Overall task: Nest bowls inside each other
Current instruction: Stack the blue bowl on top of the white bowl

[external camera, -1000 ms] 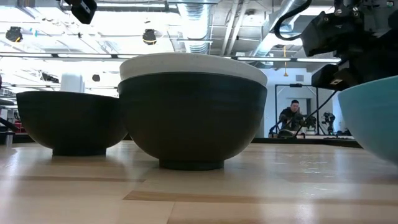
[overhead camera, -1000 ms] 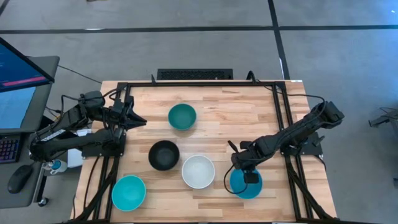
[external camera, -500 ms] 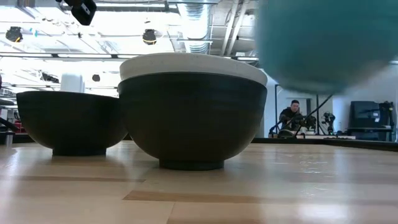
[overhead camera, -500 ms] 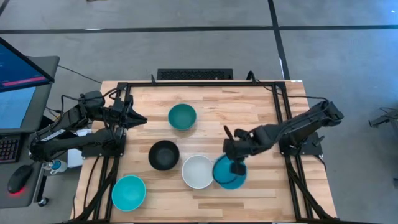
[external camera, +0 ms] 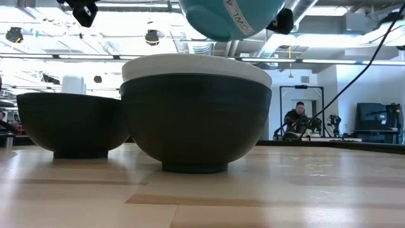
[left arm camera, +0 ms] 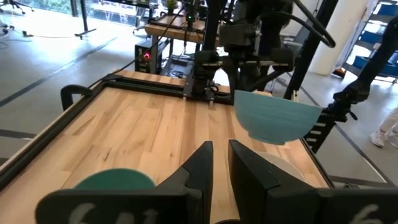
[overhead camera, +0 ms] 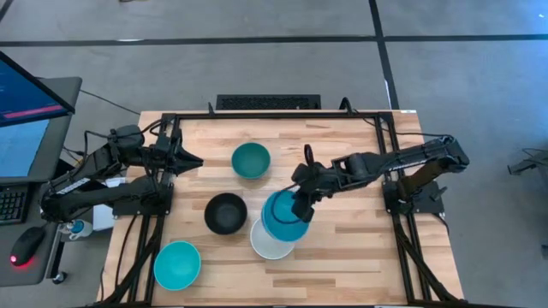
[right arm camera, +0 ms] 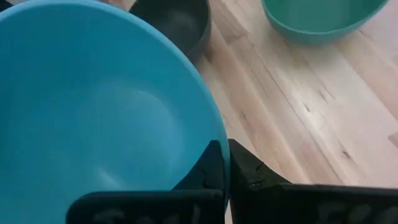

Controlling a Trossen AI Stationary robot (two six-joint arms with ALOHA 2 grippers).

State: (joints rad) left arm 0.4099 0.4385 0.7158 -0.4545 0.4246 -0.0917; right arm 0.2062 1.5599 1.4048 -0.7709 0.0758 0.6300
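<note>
My right gripper (overhead camera: 298,208) (right arm camera: 224,146) is shut on a bright cyan bowl (overhead camera: 279,216) and holds it in the air over the white bowl (overhead camera: 267,246). In the low view the white bowl (external camera: 196,63) sits inside a black bowl (external camera: 196,120), with the cyan bowl (external camera: 228,16) above them. A second black bowl (overhead camera: 225,213) stands just left of that pair. The teal-green bowl (overhead camera: 251,160) stands farther back. Another cyan bowl (overhead camera: 177,264) stands near the front left. My left gripper (overhead camera: 195,162) (left arm camera: 221,149) waits at the table's left side, its fingers a narrow gap apart. My right gripper pinches the cyan bowl's rim (right arm camera: 219,142) on the bowl's right side, one finger inside the bowl and one outside. The fingers come from the table's right, slanting down. The bowl is lifted clear and tilted, its underside (external camera: 237,22) showing in the low view.
A black metal frame (overhead camera: 257,115) runs along the table's far, left and right sides. Bare wood lies at the near right (overhead camera: 351,257), where the cyan bowl stood. A monitor, keyboard and mouse sit on a desk left of the table.
My right gripper has lifted the cyan bowl off the near right of the table. It has carried the bowl up, toward the left and a little toward the far edge, until it hangs over the white bowl. The grip has stayed shut.
</note>
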